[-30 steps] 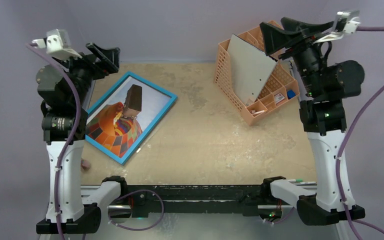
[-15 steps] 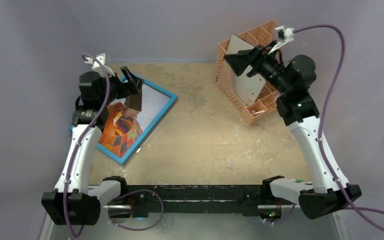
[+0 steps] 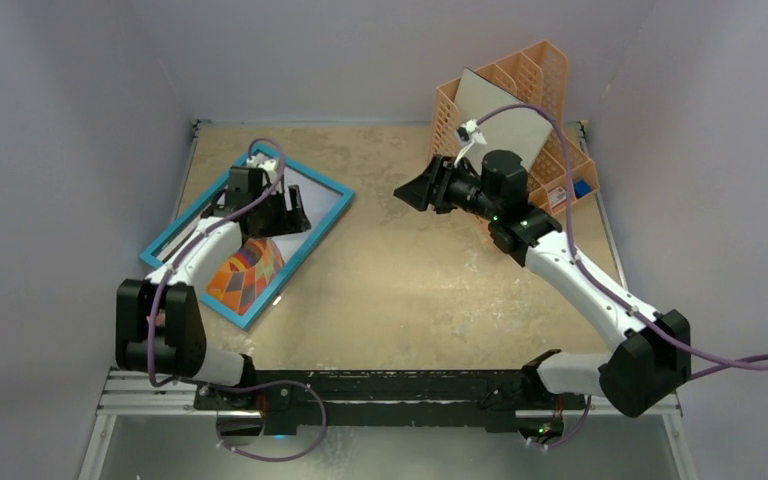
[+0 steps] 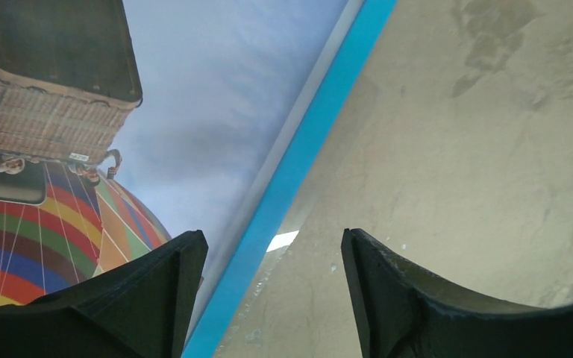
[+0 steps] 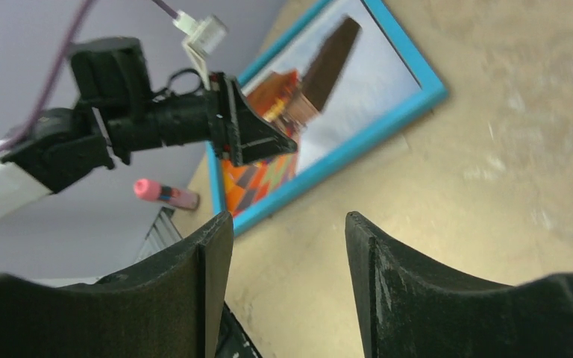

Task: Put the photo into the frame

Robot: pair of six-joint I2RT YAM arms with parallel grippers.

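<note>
While the photo [image 3: 248, 276] seemingly lay flat inside the frame [image 4: 298, 168] at the far left of the table [image 3: 410, 290], the left gripper [image 4: 272, 239] (over the frame's rim) and right gripper [image 5: 287, 224] gaped empty; thin paper creases easily, so it wanted holding by an edge

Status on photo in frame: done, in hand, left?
Done: photo lies inside the frame border, face up; seated or not, can't tell. In hand: nothing; left gripper open over the frame edge, right gripper open mid-table. Left: probably gripping the frame.
</note>
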